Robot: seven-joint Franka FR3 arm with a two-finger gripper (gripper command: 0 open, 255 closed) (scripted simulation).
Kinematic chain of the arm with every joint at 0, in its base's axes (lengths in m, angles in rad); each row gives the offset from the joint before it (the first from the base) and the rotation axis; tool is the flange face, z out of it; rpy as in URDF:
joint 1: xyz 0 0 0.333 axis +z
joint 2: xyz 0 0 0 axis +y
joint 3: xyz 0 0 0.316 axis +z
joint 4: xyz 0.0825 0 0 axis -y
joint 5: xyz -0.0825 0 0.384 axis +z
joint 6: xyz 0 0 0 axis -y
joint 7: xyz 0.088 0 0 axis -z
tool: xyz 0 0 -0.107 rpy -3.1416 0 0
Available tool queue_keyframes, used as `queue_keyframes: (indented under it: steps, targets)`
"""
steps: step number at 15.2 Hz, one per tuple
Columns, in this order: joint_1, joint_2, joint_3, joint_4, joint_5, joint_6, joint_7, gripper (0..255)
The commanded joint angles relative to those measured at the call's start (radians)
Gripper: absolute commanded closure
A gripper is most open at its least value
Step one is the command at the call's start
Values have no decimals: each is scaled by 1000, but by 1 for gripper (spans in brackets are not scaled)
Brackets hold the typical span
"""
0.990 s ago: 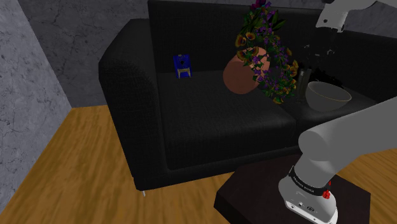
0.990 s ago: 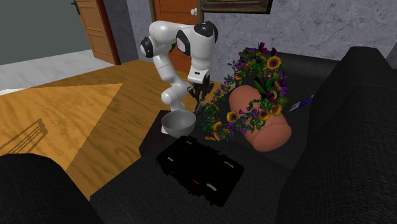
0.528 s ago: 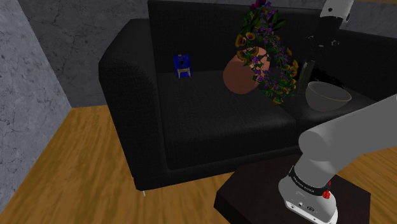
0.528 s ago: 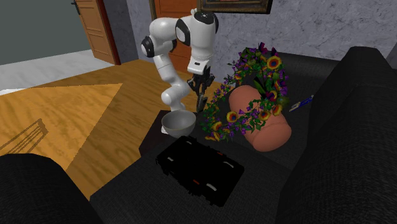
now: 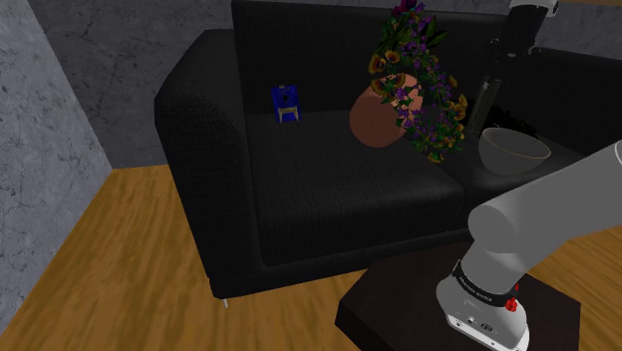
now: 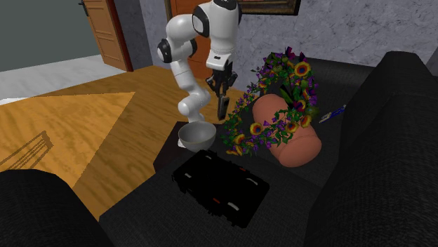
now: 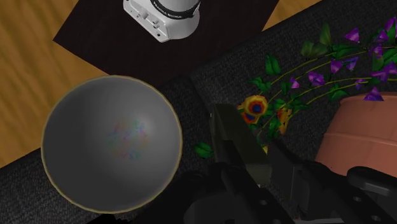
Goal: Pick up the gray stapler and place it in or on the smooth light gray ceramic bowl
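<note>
My gripper [image 5: 490, 82] hangs above the sofa's seat, shut on a dark gray stapler [image 5: 482, 108] that dangles lengthwise below the fingers. The smooth light gray bowl [image 5: 513, 150] rests on the seat cushion just beside and below it, toward the shoulder view's right. From across the sofa, the gripper [image 6: 222, 92] and stapler [image 6: 223, 107] hover above and behind the bowl [image 6: 196, 133]. In the wrist view the stapler [image 7: 232, 137] sticks out from between the black fingers [image 7: 299, 175], next to the bowl [image 7: 111, 143], whose inside holds nothing.
A tipped terracotta pot [image 5: 377, 118] spilling flowers [image 5: 429, 95] lies close beside the stapler. A small blue object [image 5: 286, 103] stands farther along the black sofa [image 5: 299, 179]. A flat black case [image 6: 221, 186] lies on the cushion. My stand [image 5: 399, 314] sits on the wood floor.
The gripper has risen straight up with the stapler clasped in it, moving away from the cushion. The bowl and the flower pot have stayed in place.
</note>
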Motion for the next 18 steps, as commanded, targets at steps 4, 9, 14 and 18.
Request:
queue_keyframes:
  steps: [4, 9, 14, 18]
  targets:
    - [6, 39, -4, 107, 12, -71, -1, 255]
    - [12, 85, -13, 224, 25, -143, -6, 255]
    - [1, 173, -87, 399, 14, -240, -105, 255]
    - [-35, 323, -211, 643, 25, -358, -276, 255]
